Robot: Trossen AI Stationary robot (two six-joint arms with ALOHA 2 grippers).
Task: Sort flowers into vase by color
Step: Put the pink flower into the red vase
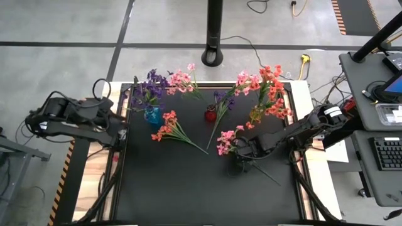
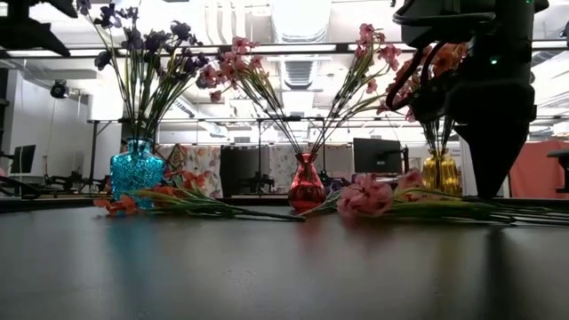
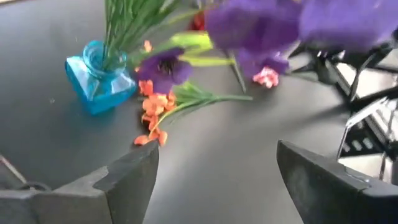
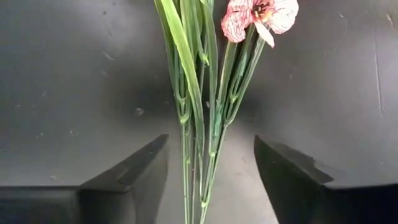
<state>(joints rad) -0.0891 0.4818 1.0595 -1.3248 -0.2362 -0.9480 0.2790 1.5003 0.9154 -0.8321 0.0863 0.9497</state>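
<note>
Between right hand [image 4: 208, 174] fingers: pink flowers [image 4: 205, 124].

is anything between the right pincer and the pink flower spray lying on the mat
Nothing visible. The right pincer is directly over the pink flower spray, its open fingers either side of the green stems, with only bare black mat around them.

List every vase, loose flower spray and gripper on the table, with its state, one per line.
Blue glass vase: upright, holds purple flowers.
Red glass vase: upright, holds pink flowers.
Yellow glass vase: upright, holds orange-red flowers.
Orange-red flower spray: lying loose on the mat.
Purple flower spray: lying loose on the mat.
Pink flower spray: lying on the mat, stems between the right gripper's fingers.
Right gripper: open.
Left gripper: open, empty.
</note>
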